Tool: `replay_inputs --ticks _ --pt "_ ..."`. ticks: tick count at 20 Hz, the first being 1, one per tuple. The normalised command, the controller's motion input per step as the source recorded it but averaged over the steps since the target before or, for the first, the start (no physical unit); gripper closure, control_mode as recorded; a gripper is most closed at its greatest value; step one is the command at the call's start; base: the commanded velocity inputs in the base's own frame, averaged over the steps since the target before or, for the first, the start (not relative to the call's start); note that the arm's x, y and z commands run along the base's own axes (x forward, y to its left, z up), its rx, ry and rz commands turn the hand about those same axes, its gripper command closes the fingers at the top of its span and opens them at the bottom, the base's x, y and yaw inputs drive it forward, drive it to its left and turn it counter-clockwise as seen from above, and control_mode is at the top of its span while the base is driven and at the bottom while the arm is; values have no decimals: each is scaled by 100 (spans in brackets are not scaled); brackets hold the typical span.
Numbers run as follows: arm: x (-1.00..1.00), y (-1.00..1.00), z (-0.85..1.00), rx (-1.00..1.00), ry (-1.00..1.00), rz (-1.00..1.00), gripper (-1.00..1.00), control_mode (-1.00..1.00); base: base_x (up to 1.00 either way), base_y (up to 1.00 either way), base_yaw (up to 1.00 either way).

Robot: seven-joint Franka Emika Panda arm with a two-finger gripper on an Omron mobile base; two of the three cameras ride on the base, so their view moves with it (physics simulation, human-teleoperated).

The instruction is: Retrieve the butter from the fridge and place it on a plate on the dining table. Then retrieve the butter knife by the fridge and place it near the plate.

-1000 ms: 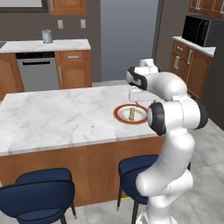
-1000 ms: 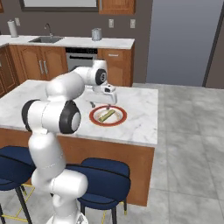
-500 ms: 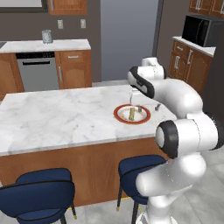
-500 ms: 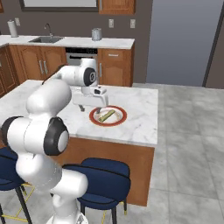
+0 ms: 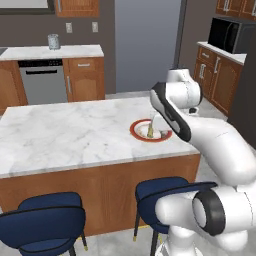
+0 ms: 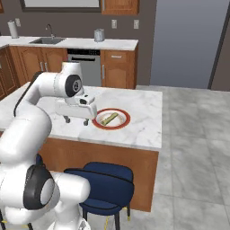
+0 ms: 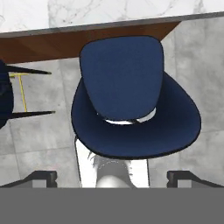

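Right base view, butter (image 6: pixel 109 119) lying on plate (image 6: pixel 121 125), dining table (image 6: pixel 143 114)

Plate (image 6: pixel 111 119) on marble dining table (image 6: pixel 139 121)

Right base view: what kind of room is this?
A home kitchen, rendered. A sink and a dishwasher sit in wooden cabinets along the back counter, and a marble-topped dining table with blue stools holds a plate with the butter.
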Motion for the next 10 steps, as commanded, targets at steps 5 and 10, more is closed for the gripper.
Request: replay_inputs --ticks 5,10 --pt "-83 0 39 1 -6 7 -100 -100 0 0 0" --pt "-25 0 14 0 0 2 -100 -100 0 0 0"
